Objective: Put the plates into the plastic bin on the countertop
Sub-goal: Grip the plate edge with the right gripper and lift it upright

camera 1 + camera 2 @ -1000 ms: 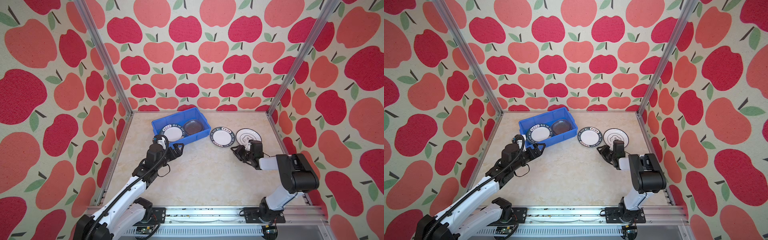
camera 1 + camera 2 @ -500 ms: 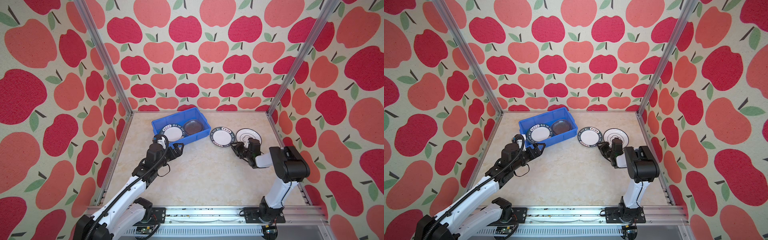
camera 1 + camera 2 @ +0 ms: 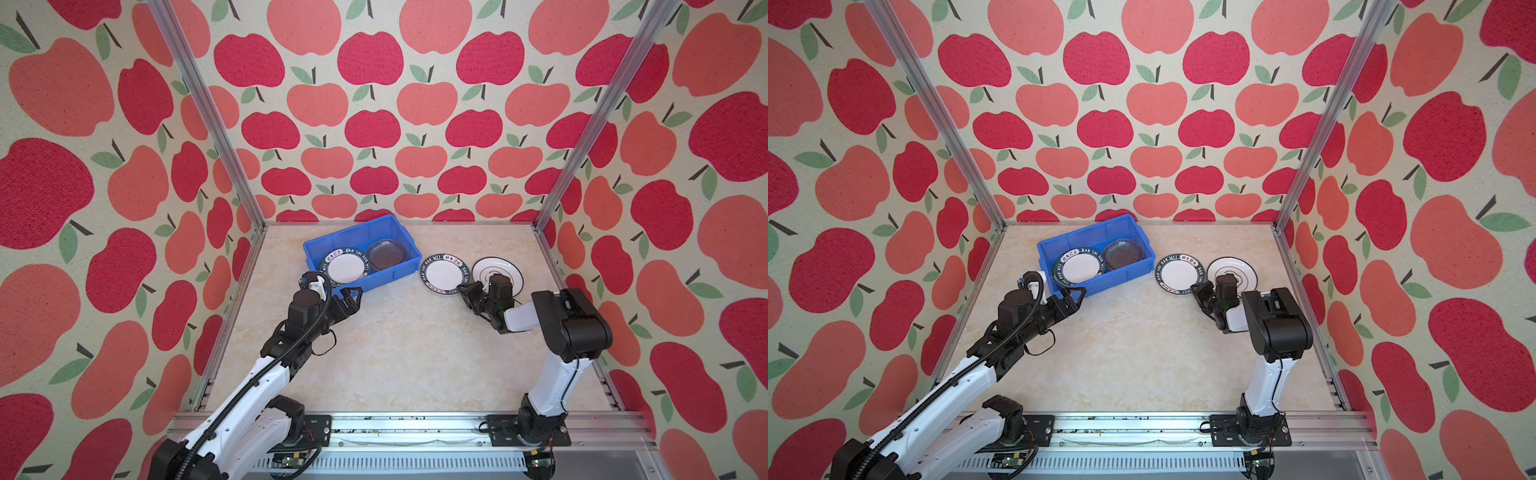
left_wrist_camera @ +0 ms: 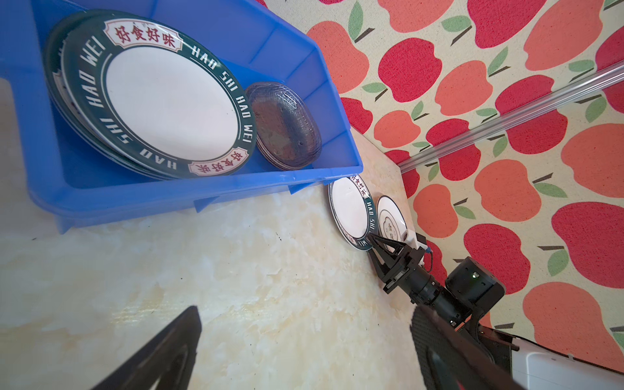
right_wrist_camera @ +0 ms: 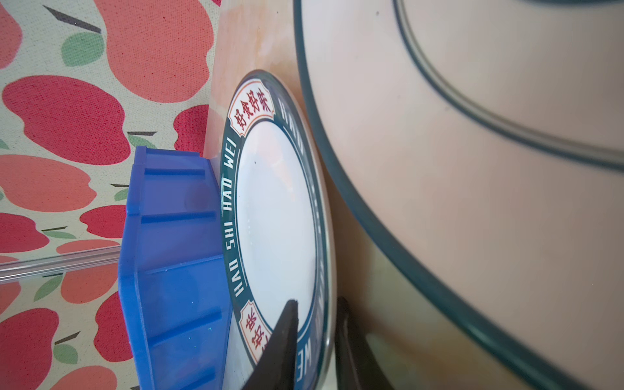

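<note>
The right gripper straddles the near rim of the lettered plate, which lies toward the counter's back edge just right of the bin, fingers narrowly apart around it, grip uncertain.

Right tool at lettered plate — bin beside.

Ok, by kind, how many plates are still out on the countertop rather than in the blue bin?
Green-lettered plate: 1
Black-ringed plate: 1
Glass plates: 0 (those in view all lie in the blue bin)
Total out: 2
</note>
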